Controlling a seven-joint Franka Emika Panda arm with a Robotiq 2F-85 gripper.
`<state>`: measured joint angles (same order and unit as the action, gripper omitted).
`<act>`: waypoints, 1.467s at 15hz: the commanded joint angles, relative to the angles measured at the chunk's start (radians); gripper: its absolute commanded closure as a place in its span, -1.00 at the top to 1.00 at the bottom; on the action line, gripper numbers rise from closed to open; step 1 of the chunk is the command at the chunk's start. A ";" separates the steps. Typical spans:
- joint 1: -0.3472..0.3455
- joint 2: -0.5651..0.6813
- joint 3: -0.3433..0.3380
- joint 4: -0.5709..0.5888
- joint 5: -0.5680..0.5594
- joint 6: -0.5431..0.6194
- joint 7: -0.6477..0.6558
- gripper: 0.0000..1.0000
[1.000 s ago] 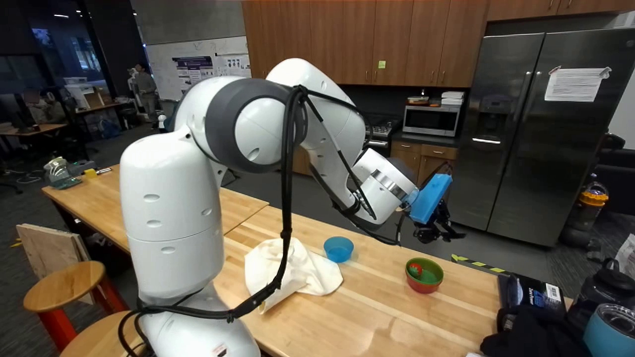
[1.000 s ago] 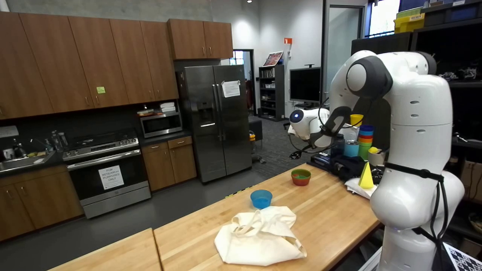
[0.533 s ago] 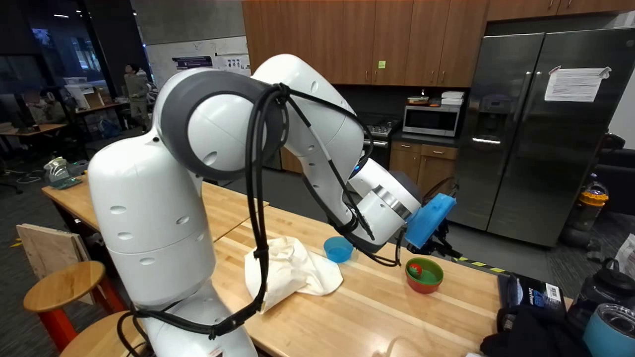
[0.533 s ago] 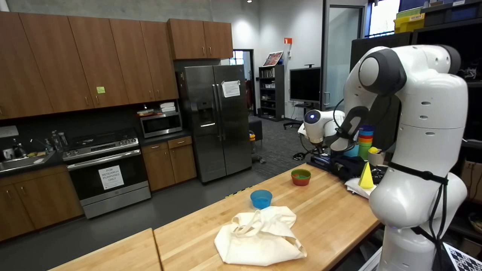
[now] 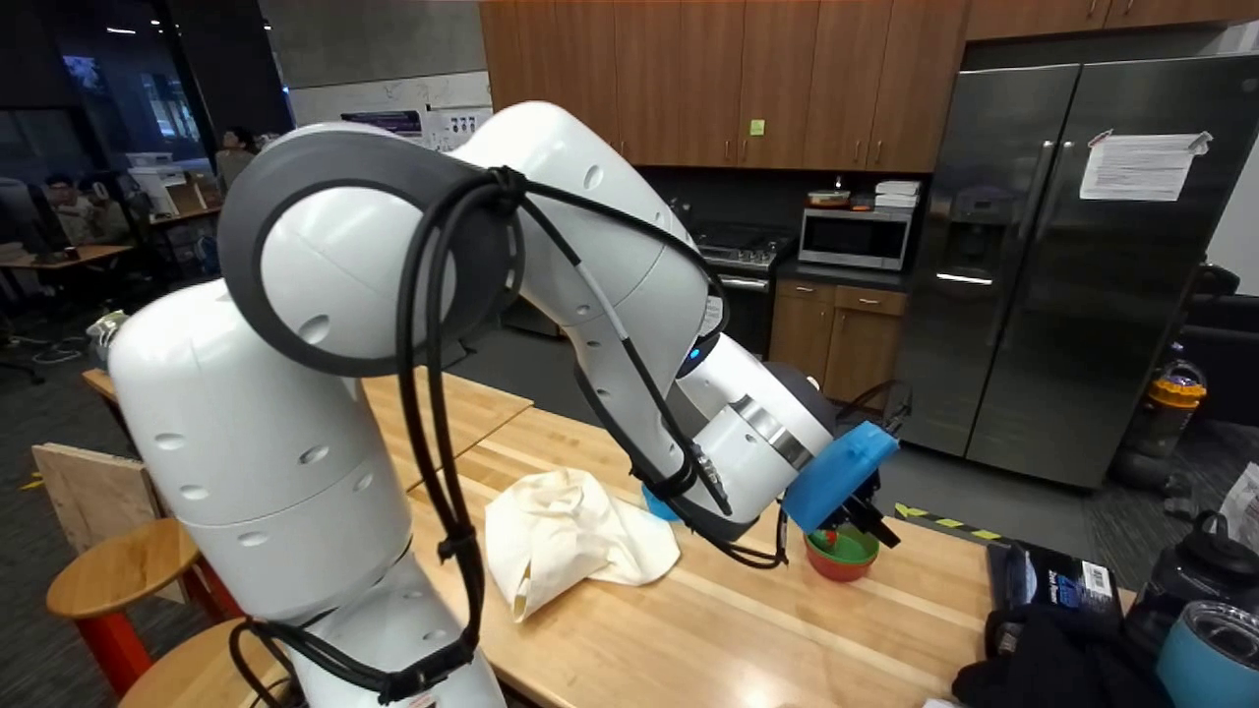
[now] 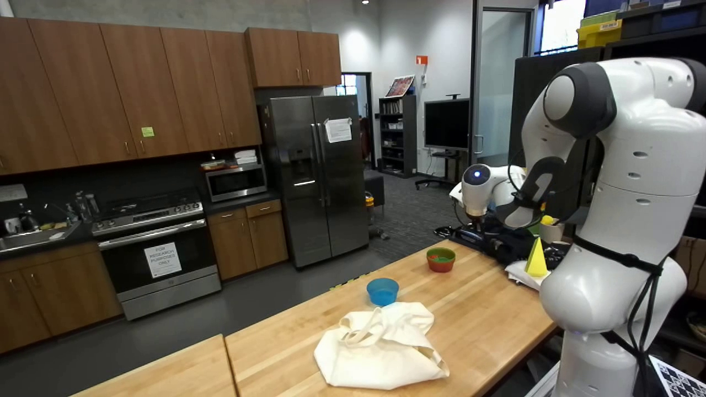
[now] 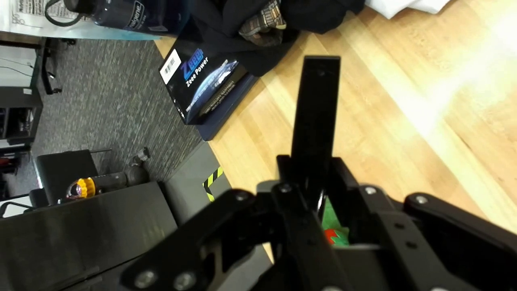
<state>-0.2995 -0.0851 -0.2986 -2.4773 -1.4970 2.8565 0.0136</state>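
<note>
My gripper [image 7: 311, 165] is shut on a long flat black bar [image 7: 316, 105], which sticks out past the fingertips across the wrist view. What the bar belongs to is unclear, as its lower part is hidden between the fingers. In an exterior view, the gripper under its blue cover [image 5: 841, 477] overlaps the far rim of a red bowl with a green inside [image 5: 841, 568]. A red and green strawberry-like piece [image 7: 332, 236] in that bowl shows through the gap between the fingers. Farther along the table lie a blue bowl [image 6: 383, 292] and a cream cloth bag [image 6: 380, 350].
A black Zeee Power box [image 7: 198, 85] and dark cloth [image 7: 238, 24] lie by the table's edge. Near them stand a dark bottle [image 7: 141, 16] and a blue tumbler [image 5: 1210, 654]. A yellow wedge [image 6: 536, 259] sits nearer the arm's base. The wooden table [image 5: 748, 629] extends underneath.
The arm has folded back toward its base and the gripper has come lower, now overlapping the red-green bowl in an exterior view. The black bar stays in its grip. Bowls and bag have not moved.
</note>
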 commanded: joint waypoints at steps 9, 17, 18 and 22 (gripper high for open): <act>-0.028 -0.070 -0.034 -0.129 -0.117 0.024 0.239 -0.87; -0.030 -0.032 -0.057 -0.171 -0.061 0.035 0.378 -0.87; -0.028 -0.029 -0.061 -0.174 -0.057 0.035 0.394 -0.87; -0.023 -0.015 -0.069 -0.175 -0.060 0.032 0.442 -0.87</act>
<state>-0.3172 -0.1138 -0.3603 -2.6559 -1.5585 2.8736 0.4211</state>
